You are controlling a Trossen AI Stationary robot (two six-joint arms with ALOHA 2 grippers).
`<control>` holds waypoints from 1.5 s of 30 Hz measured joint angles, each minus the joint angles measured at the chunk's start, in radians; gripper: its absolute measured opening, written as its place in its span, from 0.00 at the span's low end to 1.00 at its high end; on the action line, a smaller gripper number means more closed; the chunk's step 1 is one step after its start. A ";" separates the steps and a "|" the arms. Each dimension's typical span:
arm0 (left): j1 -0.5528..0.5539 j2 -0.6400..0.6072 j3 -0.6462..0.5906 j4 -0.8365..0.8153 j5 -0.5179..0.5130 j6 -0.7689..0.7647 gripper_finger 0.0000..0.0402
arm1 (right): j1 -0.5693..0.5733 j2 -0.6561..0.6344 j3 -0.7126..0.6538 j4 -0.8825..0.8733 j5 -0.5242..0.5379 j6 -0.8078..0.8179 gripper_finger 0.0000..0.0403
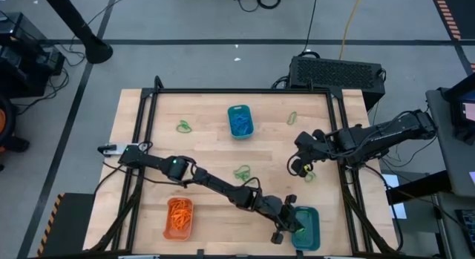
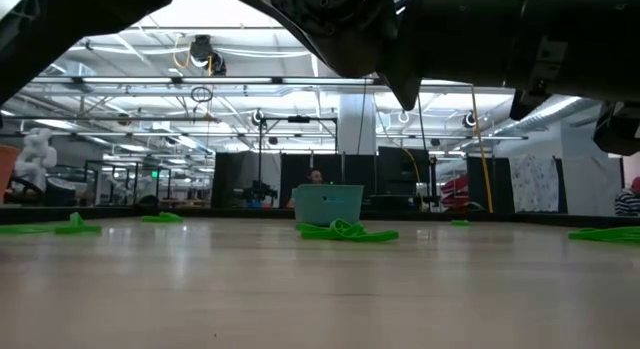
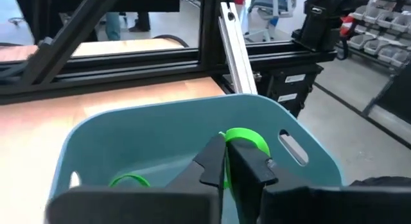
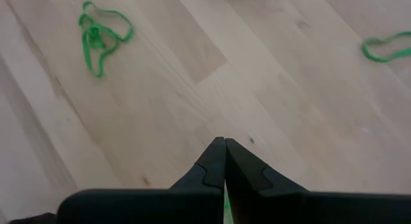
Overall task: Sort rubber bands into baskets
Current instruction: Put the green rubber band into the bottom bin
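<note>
Over the near-right teal plastic basket (image 3: 192, 131), a thin green rubber band (image 3: 247, 139) is pinched in the nearly closed left claw (image 3: 225, 163).

Loose green elastic loops (image 1: 243, 171) are left scattered on the pale wooden surface (image 1: 208, 148); being light, limp and springy, each is best nipped on a raised strand. The right claw (image 4: 225, 161) is held fully closed well above the surface, a green sliver glimpsed between its fingers; whether a band is gripped cannot be told. Basket contents are largely hidden.
</note>
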 joint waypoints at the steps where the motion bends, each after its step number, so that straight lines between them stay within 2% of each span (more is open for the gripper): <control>1: 0.000 0.000 0.000 -0.001 -0.011 0.002 0.07 | 0.000 0.000 0.000 0.007 0.001 0.000 0.00; 11: 0.018 -0.001 0.000 -0.037 -0.026 0.039 0.33 | 0.000 0.000 0.000 0.060 0.002 -0.020 0.00; 15: 0.022 -0.003 0.000 -0.039 -0.026 0.024 0.39 | 0.000 0.000 0.000 0.061 0.002 -0.020 0.00; 20: 0.024 -0.048 -0.002 -0.149 -0.031 0.070 0.40 | 0.000 0.000 0.000 0.061 0.002 -0.021 0.00; 28: 0.018 -0.117 -0.001 -0.219 -0.090 0.223 0.40 | 0.000 0.000 0.000 0.076 0.002 -0.032 0.00; 34: 0.003 -0.108 0.000 -0.232 -0.203 0.457 0.40 | 0.000 0.000 0.000 0.087 0.002 -0.038 0.00; 38: -0.007 -0.105 -0.002 -0.277 -0.318 0.469 0.40 | 0.000 0.000 0.000 0.119 0.002 -0.039 0.00; 42: -0.023 -0.165 -0.002 -0.427 -0.431 0.469 0.40 | 0.000 0.000 0.000 0.128 0.000 -0.040 0.00; 45: -0.031 -0.229 0.002 -0.639 -0.435 0.429 0.40 | 0.000 0.000 0.000 0.124 -0.002 -0.039 0.00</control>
